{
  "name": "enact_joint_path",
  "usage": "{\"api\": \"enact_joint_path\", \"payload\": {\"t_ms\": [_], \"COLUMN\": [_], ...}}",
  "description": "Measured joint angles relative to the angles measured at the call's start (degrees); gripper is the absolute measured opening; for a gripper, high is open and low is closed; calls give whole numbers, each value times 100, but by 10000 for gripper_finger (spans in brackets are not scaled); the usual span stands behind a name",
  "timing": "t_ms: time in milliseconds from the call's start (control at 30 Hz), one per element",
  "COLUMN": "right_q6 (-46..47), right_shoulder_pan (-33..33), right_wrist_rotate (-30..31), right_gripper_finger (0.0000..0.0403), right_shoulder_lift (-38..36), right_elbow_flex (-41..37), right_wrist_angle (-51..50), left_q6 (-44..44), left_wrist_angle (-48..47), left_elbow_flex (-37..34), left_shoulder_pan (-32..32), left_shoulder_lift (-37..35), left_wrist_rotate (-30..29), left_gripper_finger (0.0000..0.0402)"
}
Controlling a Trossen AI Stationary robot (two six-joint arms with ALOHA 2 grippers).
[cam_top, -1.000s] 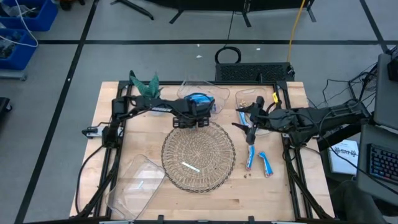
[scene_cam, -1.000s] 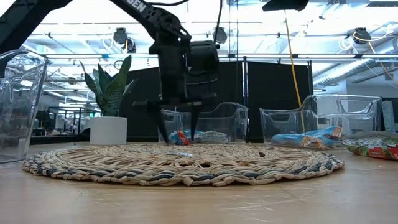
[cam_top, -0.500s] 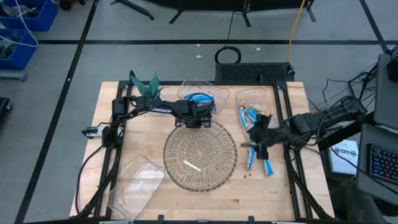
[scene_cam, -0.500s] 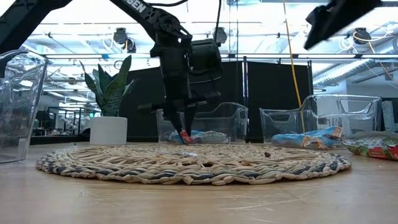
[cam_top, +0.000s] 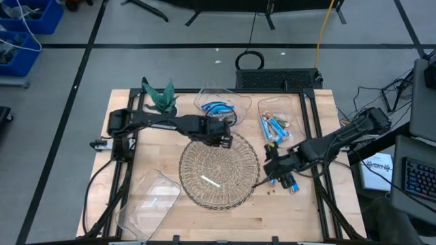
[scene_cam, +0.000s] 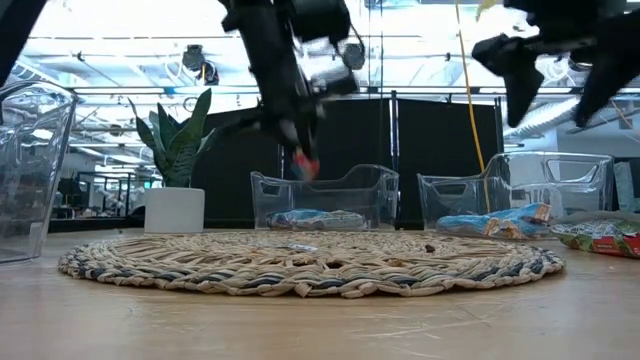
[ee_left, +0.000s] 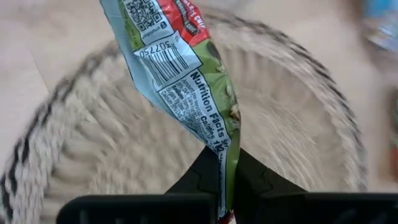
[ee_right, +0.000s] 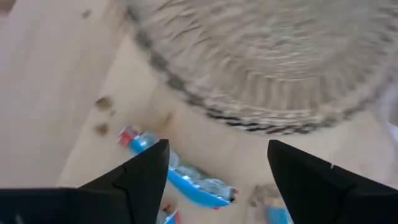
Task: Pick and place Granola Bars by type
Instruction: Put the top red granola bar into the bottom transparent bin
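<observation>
Woven matting (cam_top: pixel 218 170) lies under the left end effector (cam_top: pixel 221 138), which is clenched on a granola bar (ee_left: pixel 180 74) by one wrapper end near the mat's far rim, just in front of the clear bin of blue bars (cam_top: pixel 216 107); the thin pinch could let the bar swing or slip loose in transit. Right end effector (cam_top: pixel 272 171) hovers with fingers spread above the blue bars (ee_right: pixel 186 180) on the wooden surface (cam_top: pixel 313 211) beside the mat, and a descent off-centre could nudge them apart rather than straddle one. Motion blur hides the wrapper's type markings in the low view, and the right arm covers part of those loose bars from above.
</observation>
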Motion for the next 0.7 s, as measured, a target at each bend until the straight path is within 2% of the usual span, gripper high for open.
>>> {"api": "enact_joint_path", "payload": {"t_ms": [233,433,700], "right_q6": [-838,-1497,-1785], "right_shoulder_pan": [-48,-225,-264], "right_wrist_rotate": [-168,-147,-164], "right_gripper_finger": [290,298,291], "right_shoulder_lift": [394,650,760], "right_elbow_flex": [0,-7,-342], "right_wrist_angle": [-327,-560,-646], "left_q6": [-87,-645,-2096], "left_wrist_angle": [-253,-302,-1000], "left_elbow_flex": [0,0,0], "left_shoulder_pan": [-1106,-2161,-3335], "left_shoulder_lift": [-818,-1293,-1396], "left_wrist_rotate": [-252,-452,-476], "left_gripper_finger": [15,15,15]}}
